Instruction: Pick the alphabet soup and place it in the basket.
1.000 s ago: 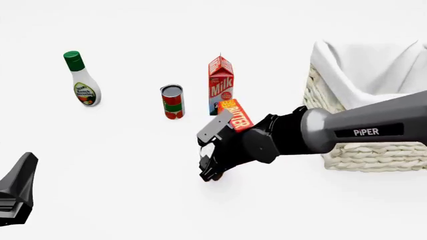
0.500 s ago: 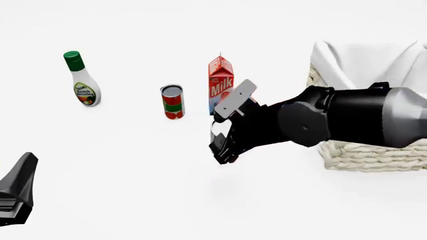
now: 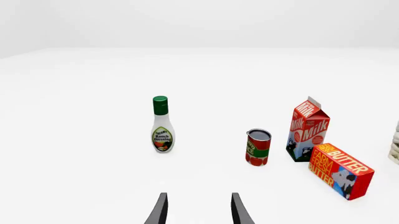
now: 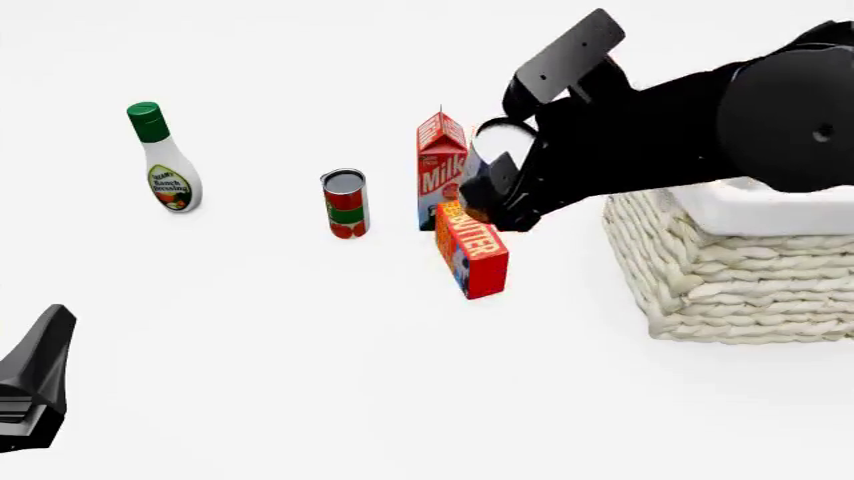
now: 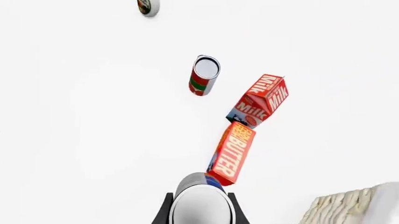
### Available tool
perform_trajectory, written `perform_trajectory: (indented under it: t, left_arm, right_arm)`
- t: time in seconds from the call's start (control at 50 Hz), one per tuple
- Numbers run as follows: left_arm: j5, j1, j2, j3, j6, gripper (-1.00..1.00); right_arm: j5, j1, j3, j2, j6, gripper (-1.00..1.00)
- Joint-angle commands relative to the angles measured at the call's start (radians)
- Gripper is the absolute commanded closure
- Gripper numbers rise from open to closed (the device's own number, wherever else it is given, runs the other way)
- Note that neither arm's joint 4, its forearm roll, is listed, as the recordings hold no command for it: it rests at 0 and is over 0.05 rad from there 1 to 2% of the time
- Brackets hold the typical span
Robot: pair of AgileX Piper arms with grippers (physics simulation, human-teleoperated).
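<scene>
Since the earlier frame the right gripper [image 4: 497,190] has risen. Front view: it pinches the alphabet soup [image 4: 495,147], airborne, basket [image 4: 721,270] toward the bench's right edge. Left wrist: left gripper [image 3: 198,210] spread. Right wrist: alphabet soup [image 5: 201,201] axis along the fingers.

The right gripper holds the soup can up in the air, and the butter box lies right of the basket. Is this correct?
Not quite. The right gripper does hold the soup can aloft, but the front view shows the butter box left of the basket.
</scene>
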Motion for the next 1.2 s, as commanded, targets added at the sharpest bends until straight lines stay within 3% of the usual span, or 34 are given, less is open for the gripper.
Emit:
perform_trajectory:
  t: [0.02,0.4,0.56,0.94,1.2]
  left_arm:
    - [0.000,0.000,0.000,0.000,0.000,-1.00]
    - [0.000,0.000,0.000,0.000,0.000,-1.00]
    - [0.000,0.000,0.000,0.000,0.000,-1.00]
    - [0.000,0.000,0.000,0.000,0.000,-1.00]
    - [0.000,0.000,0.000,0.000,0.000,-1.00]
  right_arm:
    - [0.082,-0.053,-0.108,-0.075,0.007,1.00]
    - [0.108,-0.215,-0.223,-0.091,-0.021,1.00]
    - [0.118,-0.359,-0.294,-0.046,-0.040,1.00]
    - [0.096,-0.474,-0.317,-0.030,-0.066,1.00]
    - [0.103,-0.619,-0.388,0.023,-0.074,1.00]
